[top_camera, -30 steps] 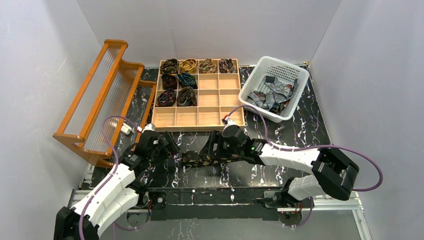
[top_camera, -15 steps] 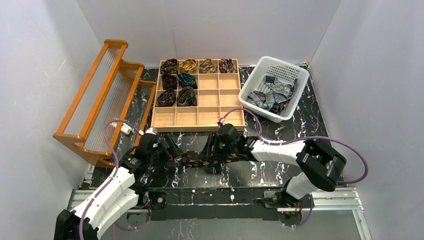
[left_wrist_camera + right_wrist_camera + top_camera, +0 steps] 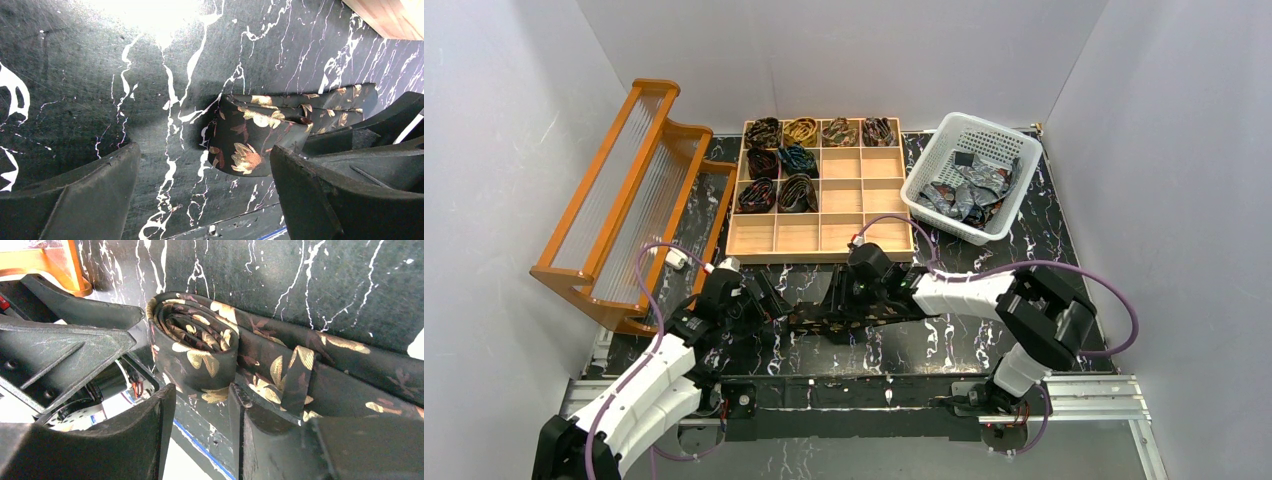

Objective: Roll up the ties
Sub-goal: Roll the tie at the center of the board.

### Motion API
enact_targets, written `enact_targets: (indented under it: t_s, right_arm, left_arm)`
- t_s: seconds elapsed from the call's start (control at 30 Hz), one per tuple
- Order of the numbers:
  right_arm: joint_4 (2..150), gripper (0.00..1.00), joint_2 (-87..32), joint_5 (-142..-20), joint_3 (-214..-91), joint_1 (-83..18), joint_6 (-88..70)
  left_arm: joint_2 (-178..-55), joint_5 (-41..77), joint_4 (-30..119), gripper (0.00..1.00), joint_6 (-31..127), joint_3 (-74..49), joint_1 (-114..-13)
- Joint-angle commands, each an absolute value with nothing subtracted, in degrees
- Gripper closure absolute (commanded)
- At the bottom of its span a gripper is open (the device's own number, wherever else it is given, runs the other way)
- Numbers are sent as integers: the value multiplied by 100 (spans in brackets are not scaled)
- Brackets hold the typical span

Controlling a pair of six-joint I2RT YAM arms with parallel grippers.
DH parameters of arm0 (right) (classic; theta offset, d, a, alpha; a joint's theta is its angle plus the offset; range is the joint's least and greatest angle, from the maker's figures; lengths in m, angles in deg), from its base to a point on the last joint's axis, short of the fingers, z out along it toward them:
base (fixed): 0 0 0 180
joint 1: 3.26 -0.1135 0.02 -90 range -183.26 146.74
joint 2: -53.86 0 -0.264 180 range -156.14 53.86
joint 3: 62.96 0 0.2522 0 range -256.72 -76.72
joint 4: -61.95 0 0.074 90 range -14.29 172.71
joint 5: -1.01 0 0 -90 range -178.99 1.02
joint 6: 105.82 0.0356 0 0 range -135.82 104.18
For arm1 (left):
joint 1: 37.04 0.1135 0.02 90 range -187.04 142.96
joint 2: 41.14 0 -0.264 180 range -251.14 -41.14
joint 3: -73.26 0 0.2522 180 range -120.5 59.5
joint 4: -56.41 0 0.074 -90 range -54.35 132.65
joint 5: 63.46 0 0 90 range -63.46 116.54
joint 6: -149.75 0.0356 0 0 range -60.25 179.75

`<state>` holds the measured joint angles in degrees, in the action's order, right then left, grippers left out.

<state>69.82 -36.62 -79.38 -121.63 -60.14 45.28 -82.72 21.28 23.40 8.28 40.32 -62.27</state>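
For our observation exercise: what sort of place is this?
Probably a robot test booth: plain white walls close in a black marbled table, with a wooden divided tray of rolled ties and a white basket of loose ties.

Plain grey walls [image 3: 824,50], black marbled tabletop [image 3: 1056,225], orange wooden rack [image 3: 624,190] at left

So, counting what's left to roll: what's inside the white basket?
A loose heap of grey-silver ties lies in the white basket; anything beneath the top layer is covered.
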Motion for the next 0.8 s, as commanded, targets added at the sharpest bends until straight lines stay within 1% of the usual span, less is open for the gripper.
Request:
enact_targets:
  t_s: [0.0, 0.1, 0.27, 0.37, 0.43, 0.63, 0.77]
  right_arm:
    - [6982, 50, -3851, -7739, -12451, -5976, 4448]
    - [7090, 52, -3911, -7791, -12460, -5961, 4470]
    - [7262, 59, -4028, -7800, -12458, -5860, 4491]
    - [7248, 61, -4066, -7729, -12445, -5832, 4491]
    - [7246, 60, -4063, -7691, -12459, -5826, 4471]
    - [7278, 52, -3812, -7661, -12566, -5821, 4285]
    - [7289, 51, -3661, -7712, -12535, -5827, 4268]
  left_arm:
    - [-8328, 2063, 2351, 2, 863, 4017, -6200]
    - [-8372, 2034, 2353, 2, 919, 3978, -6200]
    - [-8433, 1915, 2422, 3, 1029, 3961, -6200]
    - [-8463, 1806, 2520, 3, 1064, 3972, -6200]
    - [-8499, 1737, 2601, 3, 1091, 3979, -6200]
    - [-8638, 1629, 2688, 4, 1130, 3982, -6201]
    - [-8640, 1625, 2709, 4, 1141, 3998, -6200]
